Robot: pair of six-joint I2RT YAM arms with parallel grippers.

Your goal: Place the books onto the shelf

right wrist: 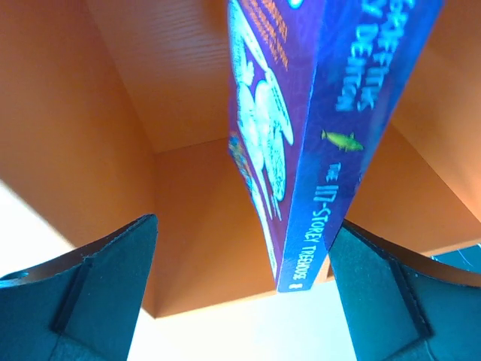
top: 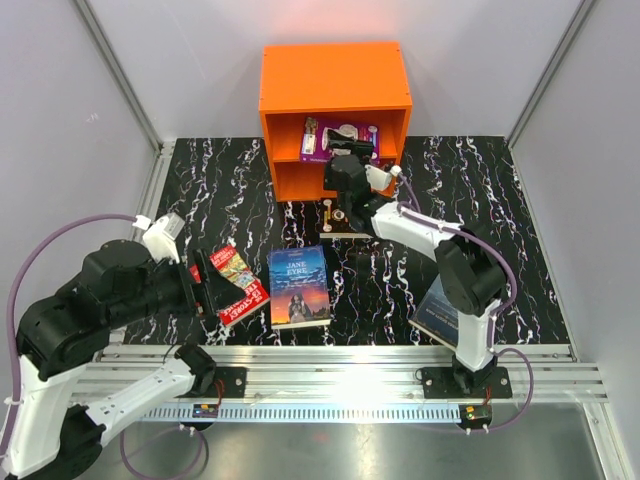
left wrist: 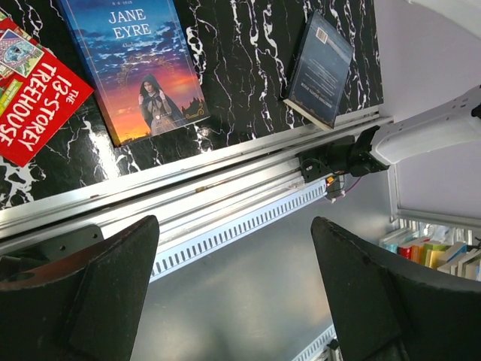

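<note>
The thin purple paperback with white circles (right wrist: 301, 150) lay flat in the upper compartment of the bright orange boxy shelf (right wrist: 90, 113), between the spread jaws of the right end effector (right wrist: 240, 248); a crooked retreat might snag and shift it. The left end effector (left wrist: 233, 233) hung spread, empty.

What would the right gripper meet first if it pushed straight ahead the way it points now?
The purple book: its spine is right in front of the right gripper, whose jaws are open either side of it. Behind the book is the back wall of the orange shelf; depth is hard to judge.
</note>
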